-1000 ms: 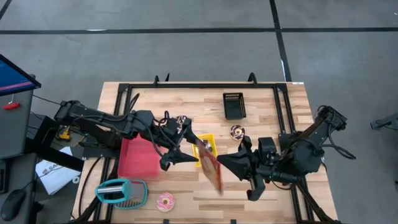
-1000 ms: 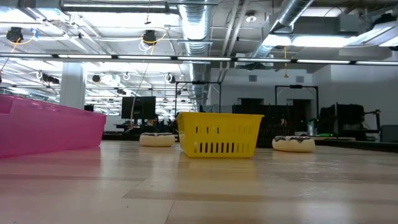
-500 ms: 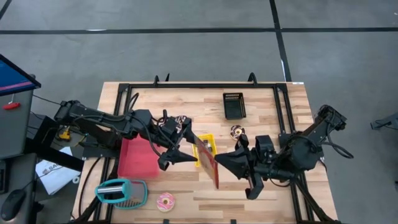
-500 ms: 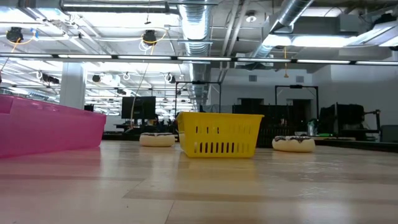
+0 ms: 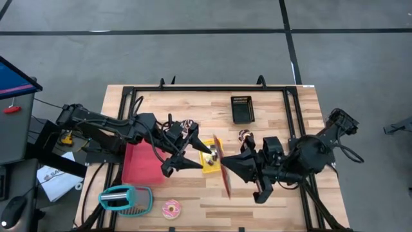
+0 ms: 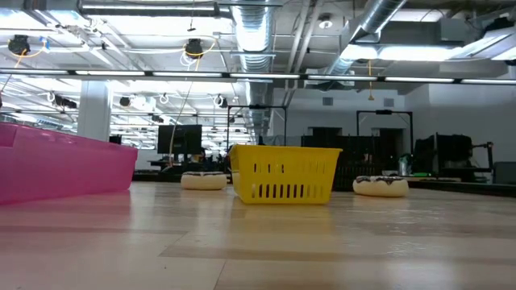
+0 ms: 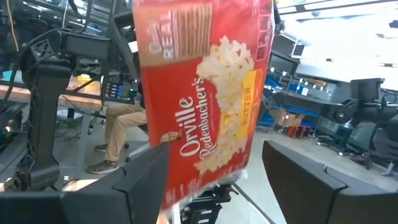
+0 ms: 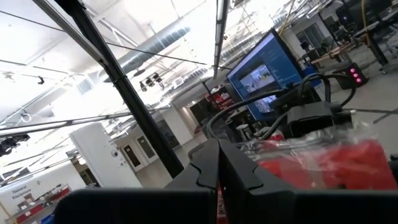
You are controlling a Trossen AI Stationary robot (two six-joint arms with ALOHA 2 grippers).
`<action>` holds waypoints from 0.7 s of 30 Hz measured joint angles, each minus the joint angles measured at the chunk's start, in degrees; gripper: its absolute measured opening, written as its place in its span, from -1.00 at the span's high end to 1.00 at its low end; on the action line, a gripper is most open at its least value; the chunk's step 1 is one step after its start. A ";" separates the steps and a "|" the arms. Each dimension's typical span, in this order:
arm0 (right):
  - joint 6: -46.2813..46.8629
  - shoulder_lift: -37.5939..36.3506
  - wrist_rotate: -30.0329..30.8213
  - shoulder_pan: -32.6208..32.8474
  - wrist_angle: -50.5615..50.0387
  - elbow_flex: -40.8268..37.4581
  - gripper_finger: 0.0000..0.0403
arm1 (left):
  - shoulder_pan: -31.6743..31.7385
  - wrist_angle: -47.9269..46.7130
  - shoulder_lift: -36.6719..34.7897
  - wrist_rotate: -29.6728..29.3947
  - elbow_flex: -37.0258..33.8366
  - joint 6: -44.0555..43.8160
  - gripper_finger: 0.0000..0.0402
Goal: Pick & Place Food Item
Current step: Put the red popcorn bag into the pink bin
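- Teal toaster [image 5: 125, 198]: stands at the near left corner of the wooden table [image 5: 270, 196], just below the pink bin [image 5: 140, 165].
- Pink-iced doughnut [image 5: 171, 209]: lies on the table to the right of the toaster.
- Left gripper [image 5: 196, 153]: raised over the table by the pink bin, fingers [image 7: 140, 180] spread wide and holding nothing; the popcorn bag [image 7: 205, 93] hangs beyond their tips, touched by neither.
- Yellow basket [image 6: 284, 173]: sits at mid-table, partly under the bag in the high view; a chocolate doughnut [image 6: 203, 180] lies beside it on either side in the low view.
- Popcorn bag: a red packet held aloft between the two arms, edge-on from above.
- Right gripper [image 5: 226, 169]: fingers closed tight on the bag's edge.
- Black tray [image 5: 242, 109]: rests near the far edge of the table.
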 joint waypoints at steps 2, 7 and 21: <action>-0.01 0.00 -0.84 -0.25 0.07 0.00 1.00 | 0.00 0.04 0.00 -0.45 -0.01 0.01 -0.24; -0.01 0.02 -1.08 -0.34 0.16 0.00 1.00 | 0.07 0.21 0.00 -1.52 -0.01 0.25 -0.25; -1.46 0.02 -4.06 -0.83 1.87 0.00 1.00 | 0.24 0.92 0.00 -0.51 0.01 0.23 -0.27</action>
